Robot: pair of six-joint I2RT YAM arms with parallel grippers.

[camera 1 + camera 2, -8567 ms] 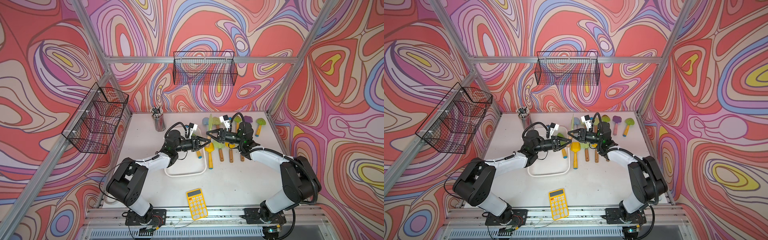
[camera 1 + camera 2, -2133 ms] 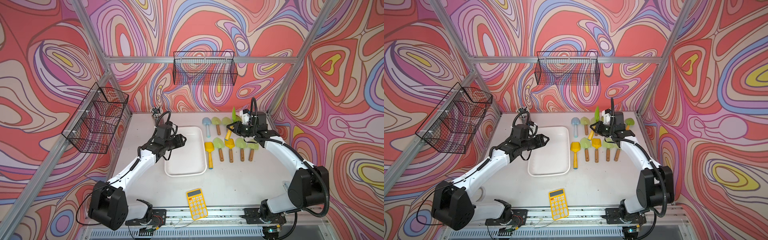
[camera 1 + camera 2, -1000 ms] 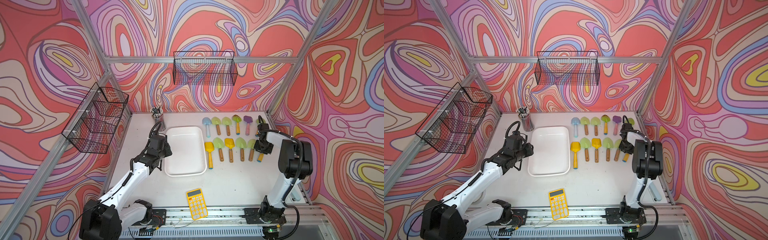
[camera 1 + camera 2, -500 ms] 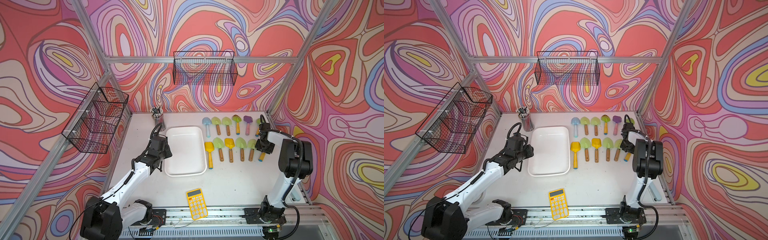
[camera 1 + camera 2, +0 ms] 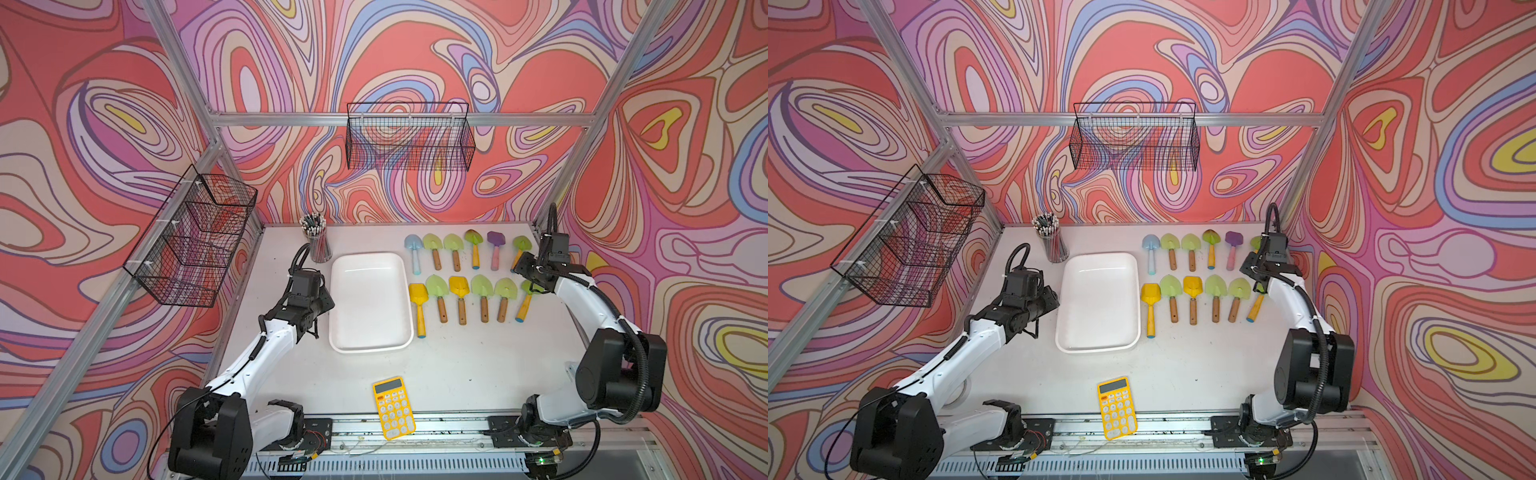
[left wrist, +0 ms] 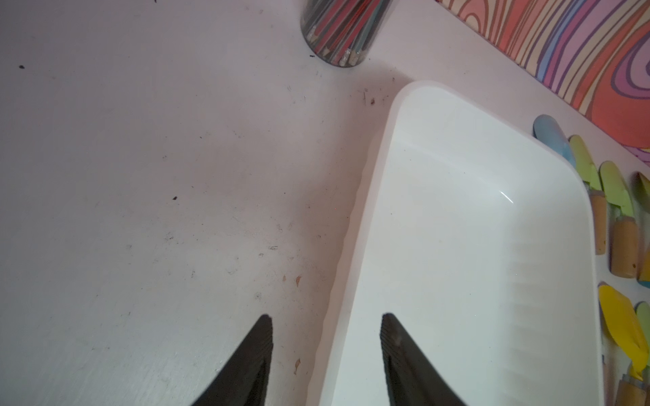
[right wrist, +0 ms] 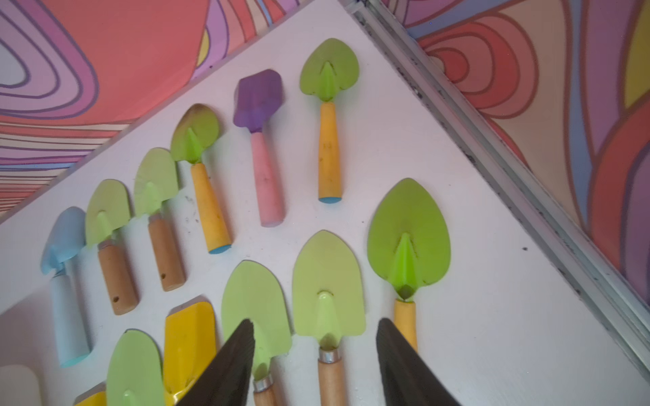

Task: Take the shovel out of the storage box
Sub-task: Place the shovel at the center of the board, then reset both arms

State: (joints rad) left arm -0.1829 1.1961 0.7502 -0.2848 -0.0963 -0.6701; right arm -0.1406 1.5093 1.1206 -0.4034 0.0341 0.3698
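Note:
The white storage box (image 5: 368, 299) (image 5: 1098, 303) (image 6: 475, 246) lies in the middle of the table with nothing in it. Several shovels lie in two rows to its right. The last one in the front row is a shovel (image 5: 524, 300) (image 7: 408, 239) with a green heart-shaped blade and a yellow handle. My right gripper (image 5: 525, 272) (image 7: 314, 325) hovers open just over that end of the row and holds nothing. My left gripper (image 5: 323, 300) (image 6: 327, 316) stands open at the box's left rim, one finger over the table and one over the box.
A yellow calculator (image 5: 394, 407) lies near the front edge. A cup of pencils (image 5: 316, 243) stands behind the box's left corner. Black wire baskets hang on the back wall (image 5: 409, 137) and the left wall (image 5: 195, 237). The frame rail (image 7: 492, 147) runs close to my right gripper.
My right gripper has opened and let go of the green and yellow shovel, which now lies at the end of the front row; the arm has drawn back. My left gripper has opened a little wider.

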